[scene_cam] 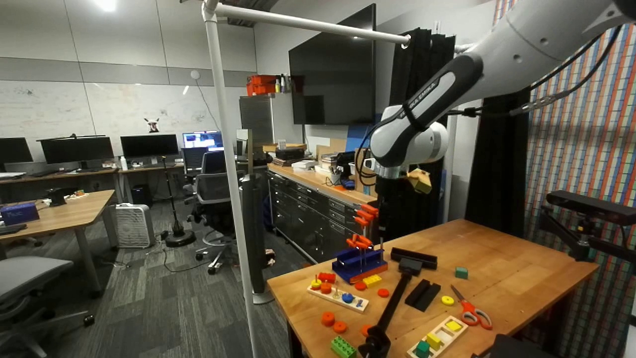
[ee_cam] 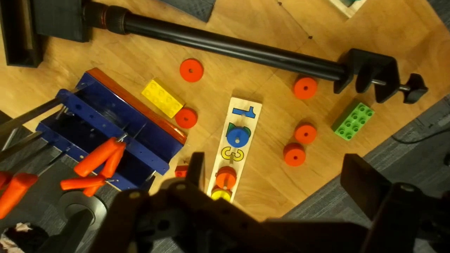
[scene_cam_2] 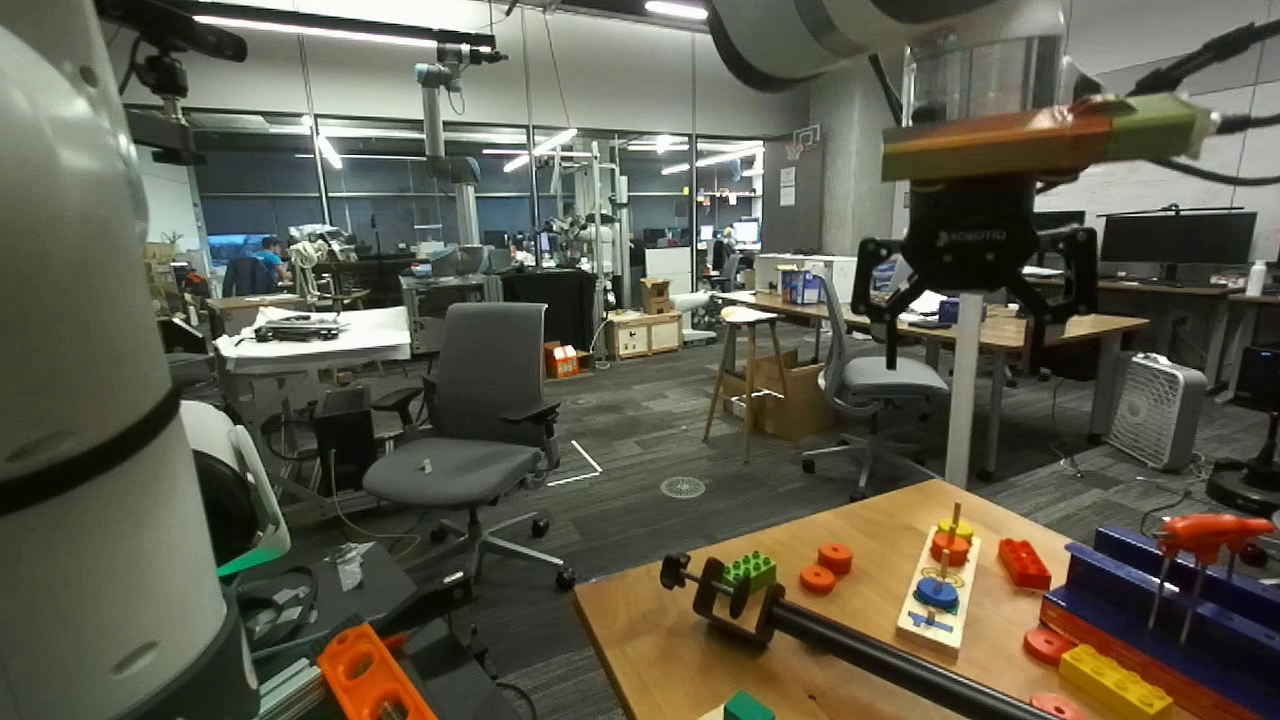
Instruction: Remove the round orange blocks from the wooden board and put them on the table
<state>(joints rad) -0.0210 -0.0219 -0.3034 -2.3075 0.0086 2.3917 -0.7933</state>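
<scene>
- Left of the pincer (scene_cam_2: 966, 350) in an exterior view: a grey office chair (scene_cam_2: 460, 460), a wooden stool (scene_cam_2: 748, 315), dark grey carpet (scene_cam_2: 620, 520);
- up and left of it: windows (scene_cam_2: 375, 170), a lit strip light (scene_cam_2: 677, 10);
- right of it: a white box fan (scene_cam_2: 1155, 412);
- left of it in an exterior view: black drawer cabinets (scene_cam: 309, 211), wall screen (scene_cam: 335, 74), whiteboard (scene_cam: 44, 107);
- right of it: a black curtain (scene_cam: 499, 179).

The wooden board (ee_cam: 248, 123), a pale, narrow, peg-fitted strip, lies flat on the light-brown table (scene_cam: 507, 261). One round orange block (ee_cam: 226, 177) sits on it toward one end; I cannot tell whether others are stacked beneath. Loose round orange blocks (ee_cam: 191, 70), each with a centre hole, lie flat on the table: at two spots on one side of the board, at three on the opposite side.
</scene>
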